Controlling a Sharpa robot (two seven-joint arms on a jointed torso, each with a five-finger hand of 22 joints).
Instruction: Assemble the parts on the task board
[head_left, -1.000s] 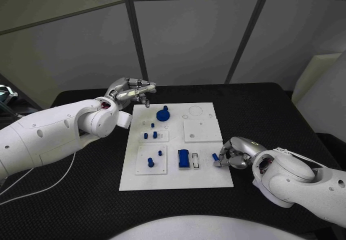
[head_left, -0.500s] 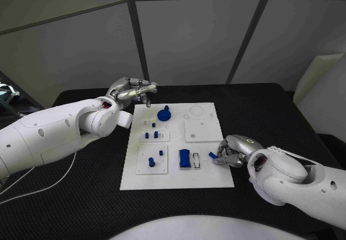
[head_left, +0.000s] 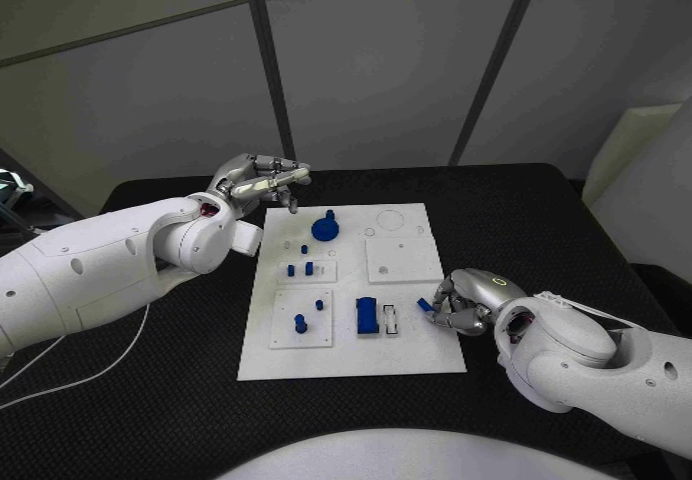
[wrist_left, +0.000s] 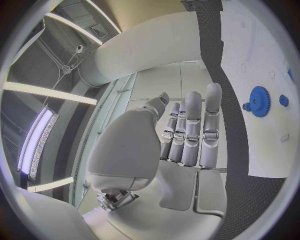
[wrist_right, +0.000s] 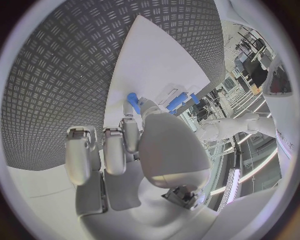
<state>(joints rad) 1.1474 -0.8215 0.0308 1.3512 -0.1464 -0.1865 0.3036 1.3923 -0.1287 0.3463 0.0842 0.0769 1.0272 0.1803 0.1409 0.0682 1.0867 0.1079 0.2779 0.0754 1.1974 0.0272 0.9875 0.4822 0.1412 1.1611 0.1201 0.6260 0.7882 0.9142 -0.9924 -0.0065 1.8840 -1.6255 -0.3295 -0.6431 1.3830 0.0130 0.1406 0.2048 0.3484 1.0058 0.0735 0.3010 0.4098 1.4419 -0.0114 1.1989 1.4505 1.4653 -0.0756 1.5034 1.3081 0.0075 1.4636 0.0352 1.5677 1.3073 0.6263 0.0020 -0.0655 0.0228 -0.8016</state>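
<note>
Parts are being kept on the white task board (head_left: 418, 355), which is lying in the middle of the black table (head_left: 548, 220). One small blue peg (head_left: 426, 305) is being pinched in the fingertips of the right hand (head_left: 464, 303) at the board's right edge, just beside the white slotted piece (head_left: 391, 320) and the blue block (head_left: 368, 317). The left hand (head_left: 260, 182) is being held above the table at the board's far left corner, nothing being gripped and its fingers being kept straight and close together. A blue gear (head_left: 327, 230) is being seen near that hand, with smaller blue pegs (head_left: 299, 270) standing nearer the middle.
</note>
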